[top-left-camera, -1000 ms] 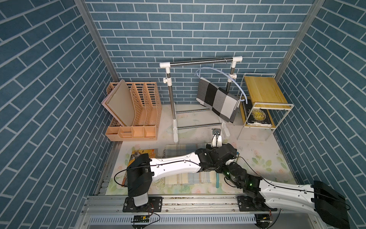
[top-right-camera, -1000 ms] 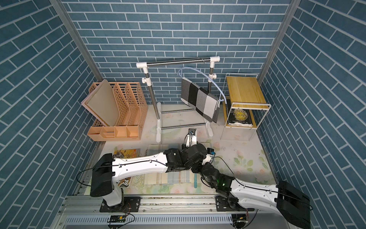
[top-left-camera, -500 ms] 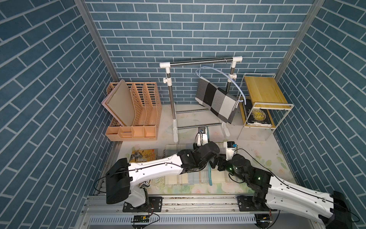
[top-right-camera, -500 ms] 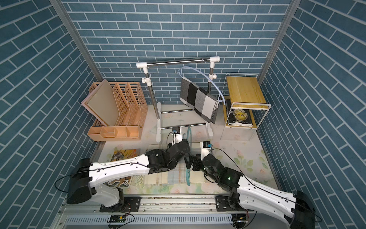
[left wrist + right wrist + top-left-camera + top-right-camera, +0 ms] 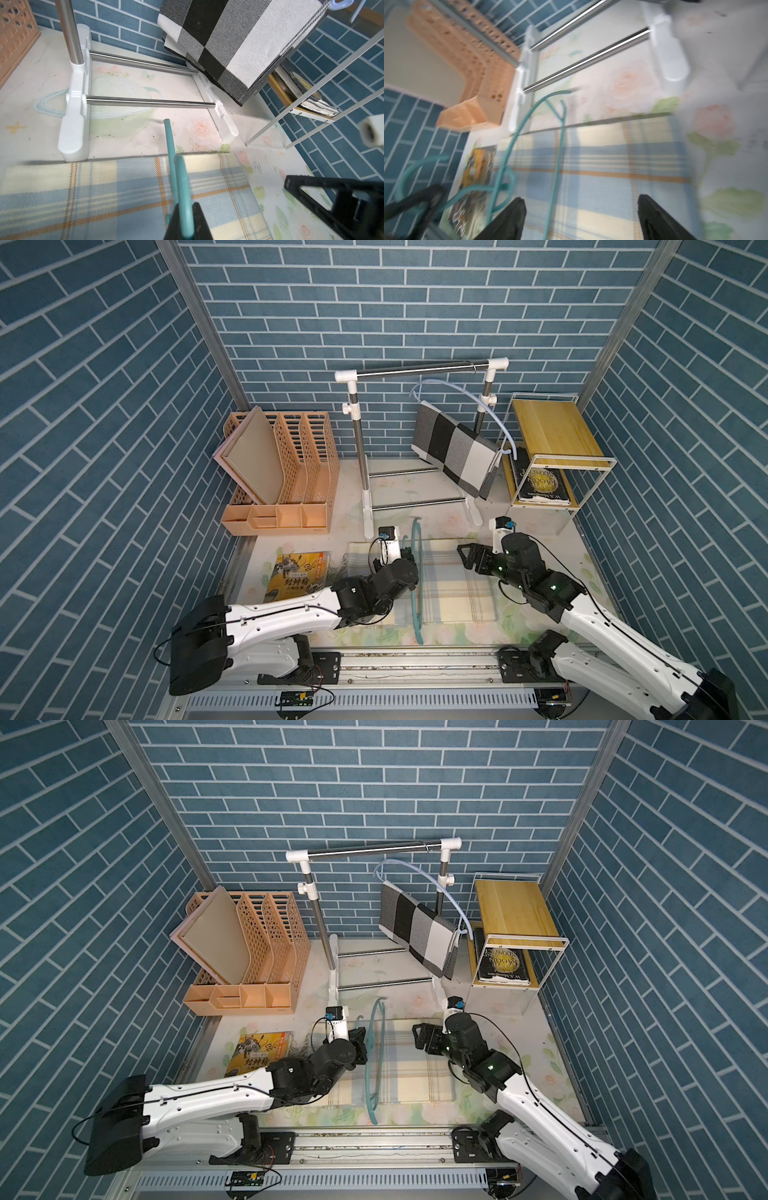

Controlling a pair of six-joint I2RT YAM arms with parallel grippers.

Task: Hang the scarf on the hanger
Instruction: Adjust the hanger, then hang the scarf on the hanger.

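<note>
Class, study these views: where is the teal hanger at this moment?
In both top views the teal hanger stands on edge over the plaid scarf near the table's middle, clamped by the left gripper, just in front of the clothes rack.

everything's a bit blurred here. the right gripper (image 5: 581, 220) has its two black fingers (image 5: 508, 220) spread wide, nothing pinched. past them the plaid scarf (image 5: 602, 166) lies flat on the floral mat (image 5: 633, 87). the thin teal hanger (image 5: 558, 153) stands over the scarf, one wire showing in the gap and touching neither finger. at its hook end there's a dark blur, the left gripper (image 5: 419, 202). farther off are the rack base (image 5: 670, 62), a peach organizer (image 5: 477, 93) and a yellow book (image 5: 475, 164).
</note>
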